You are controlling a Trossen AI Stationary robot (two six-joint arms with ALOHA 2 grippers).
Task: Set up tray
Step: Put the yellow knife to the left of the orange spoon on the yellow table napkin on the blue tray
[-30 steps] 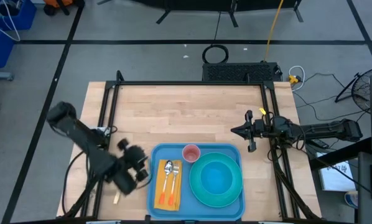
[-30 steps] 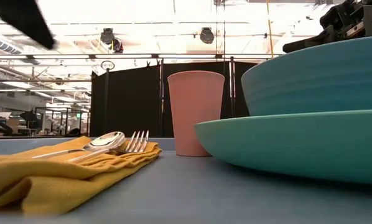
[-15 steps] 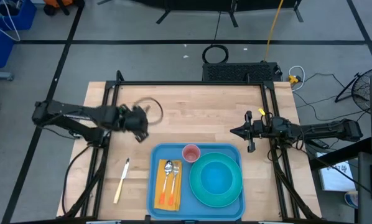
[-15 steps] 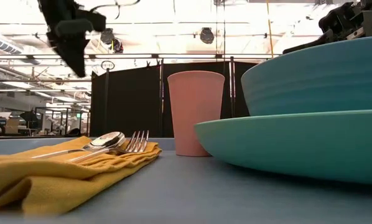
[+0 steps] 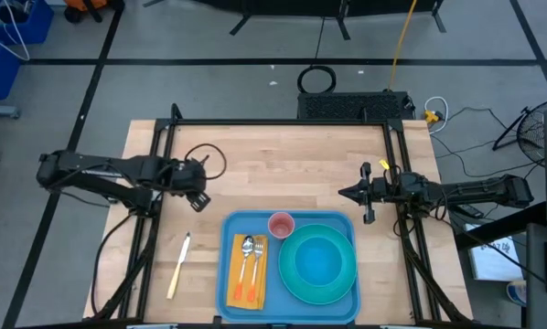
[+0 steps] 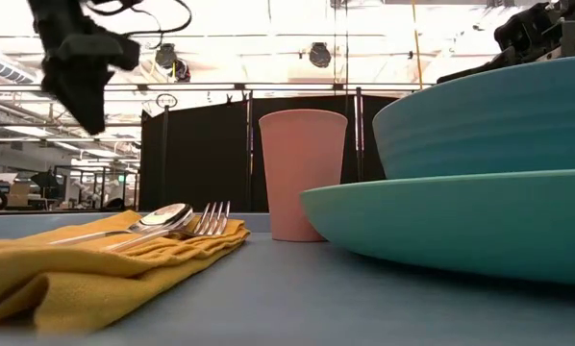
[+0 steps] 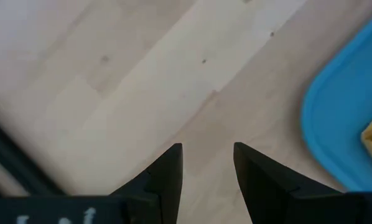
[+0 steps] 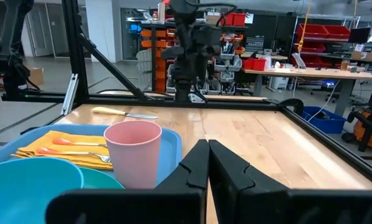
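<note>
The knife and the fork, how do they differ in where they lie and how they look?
The knife lies alone on the bare wooden table, left of the tray; the fork rests on the yellow napkin inside the tray, beside the spoon. The knife's handle looks pale yellow; the fork's is orange. Both lie flat, lengthwise, roughly parallel to the tray's short side.

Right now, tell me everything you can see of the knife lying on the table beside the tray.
The knife lies flat on the bare wooden table, off the left side of the blue tray and not touching it. It has a pale yellow handle, which looks like plastic, and a slim silvery blade. In the high view the blade end points away from the table's near edge, tilted slightly toward the tray. Nothing rests on it and neither gripper touches it; the right wrist view shows it beyond the tray's napkin.
</note>
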